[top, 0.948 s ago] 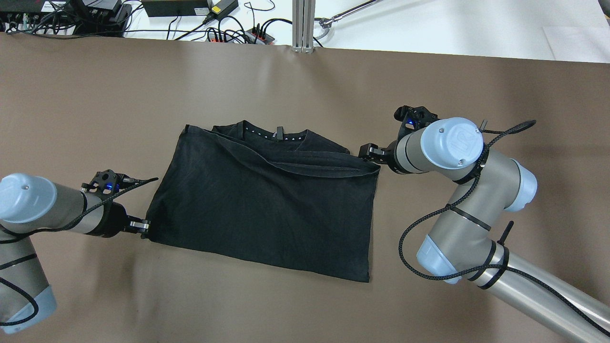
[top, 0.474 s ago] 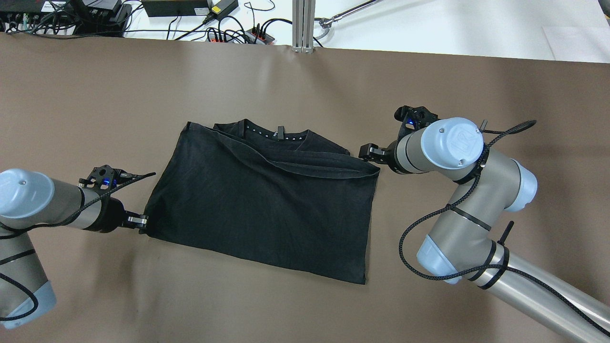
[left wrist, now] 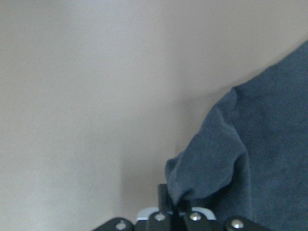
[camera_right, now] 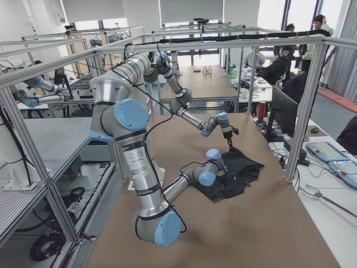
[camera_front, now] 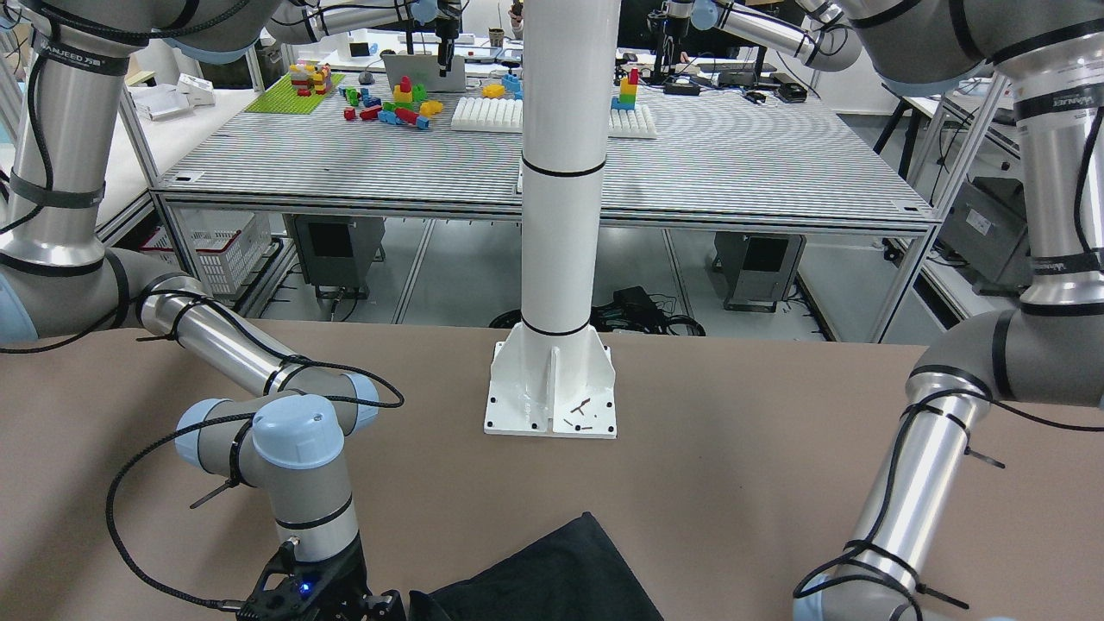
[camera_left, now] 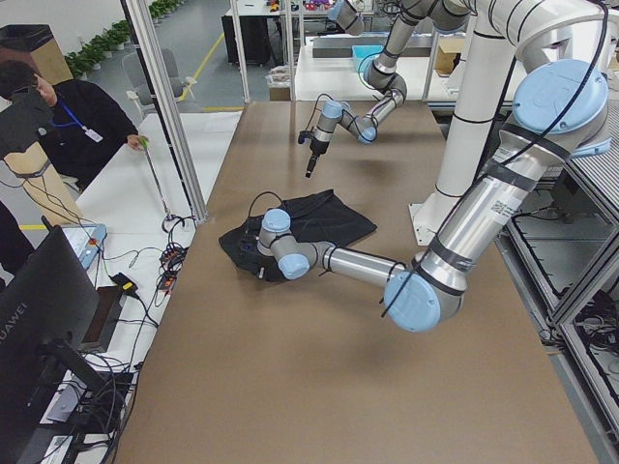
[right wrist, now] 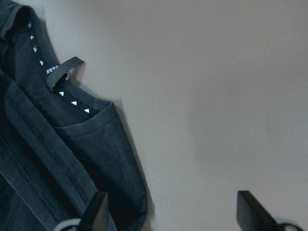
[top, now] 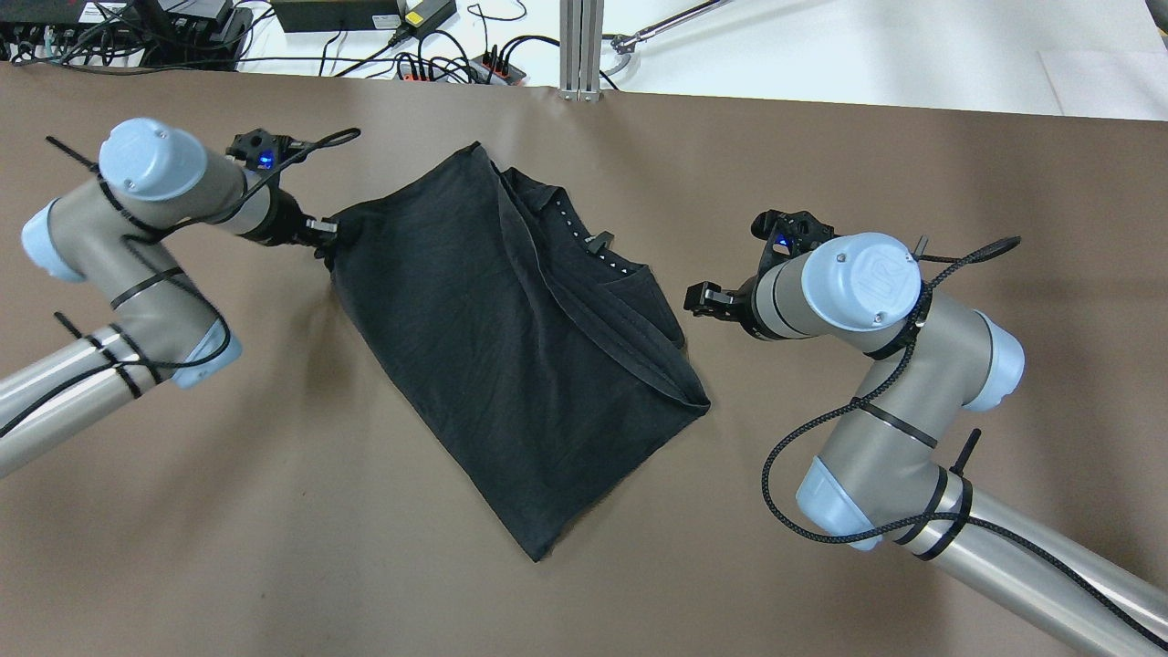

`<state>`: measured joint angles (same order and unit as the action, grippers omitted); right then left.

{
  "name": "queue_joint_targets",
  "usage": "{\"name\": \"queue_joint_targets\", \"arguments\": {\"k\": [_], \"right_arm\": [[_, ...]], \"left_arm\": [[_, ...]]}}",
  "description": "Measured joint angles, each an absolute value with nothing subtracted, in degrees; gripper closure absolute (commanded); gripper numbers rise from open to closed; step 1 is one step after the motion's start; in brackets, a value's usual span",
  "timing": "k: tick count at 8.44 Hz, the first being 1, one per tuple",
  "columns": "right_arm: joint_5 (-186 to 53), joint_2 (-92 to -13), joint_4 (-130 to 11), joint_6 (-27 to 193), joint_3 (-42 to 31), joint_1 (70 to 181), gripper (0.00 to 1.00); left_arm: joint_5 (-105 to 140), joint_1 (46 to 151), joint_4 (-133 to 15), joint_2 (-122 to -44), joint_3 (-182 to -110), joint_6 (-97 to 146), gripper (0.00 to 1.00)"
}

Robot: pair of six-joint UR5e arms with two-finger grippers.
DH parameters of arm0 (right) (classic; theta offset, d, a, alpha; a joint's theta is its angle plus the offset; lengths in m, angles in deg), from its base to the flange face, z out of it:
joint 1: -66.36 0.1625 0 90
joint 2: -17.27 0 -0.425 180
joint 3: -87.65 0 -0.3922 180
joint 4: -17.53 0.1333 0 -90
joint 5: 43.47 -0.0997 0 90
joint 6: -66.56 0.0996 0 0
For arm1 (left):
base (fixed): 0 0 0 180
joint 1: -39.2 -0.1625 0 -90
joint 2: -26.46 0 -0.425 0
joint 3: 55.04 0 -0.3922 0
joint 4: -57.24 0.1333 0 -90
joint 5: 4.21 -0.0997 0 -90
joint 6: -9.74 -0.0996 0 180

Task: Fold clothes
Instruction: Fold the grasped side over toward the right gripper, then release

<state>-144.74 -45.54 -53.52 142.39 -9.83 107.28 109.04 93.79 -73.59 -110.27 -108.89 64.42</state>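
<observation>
The clothes [top: 511, 347] are a black folded shirt lying slantwise on the brown table, its collar with white marks turned to the far right. My left gripper [top: 324, 228] is shut on the shirt's far left corner; the left wrist view shows the fabric [left wrist: 231, 159] pinched between its fingers. My right gripper [top: 695, 299] stands open just right of the shirt, apart from it. In the right wrist view its fingers [right wrist: 98, 211] are spread wide with bare table between them and the shirt [right wrist: 57, 144] at the left. A corner of the clothes [camera_front: 552, 578] shows in the front-facing view.
The white pillar's base plate [camera_front: 552, 392] stands at the robot's side of the table [top: 821, 146]. Cables and power strips [top: 438, 64] and an aluminium post [top: 579, 50] lie beyond the far edge. A person [camera_left: 58, 116] stands off the table's left end.
My left gripper has swung from the near left to the far left, pulling its corner along, so the shirt has turned slantwise. My right gripper has stayed open and hardly moved.
</observation>
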Motion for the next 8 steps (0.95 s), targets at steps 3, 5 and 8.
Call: {"name": "queue_joint_targets", "arguments": {"k": [3, 5, 8], "right_arm": [[-144.80, -45.50, -53.54, 142.37, -9.82, 107.23, 0.06], [-144.81, -45.51, -53.60, 142.33, -9.76, 107.23, 0.06], [-144.60, -45.54, -53.64, 142.63, -9.63, 106.61, 0.06]], "left_arm": [[105.09, 93.02, -73.74, -124.64, -91.02, 64.29, 1.00], [104.67, 93.10, -73.78, -126.26, -89.07, 64.22, 0.45], [103.65, 93.66, -73.99, -126.04, -89.59, 61.29, 0.05]]}}
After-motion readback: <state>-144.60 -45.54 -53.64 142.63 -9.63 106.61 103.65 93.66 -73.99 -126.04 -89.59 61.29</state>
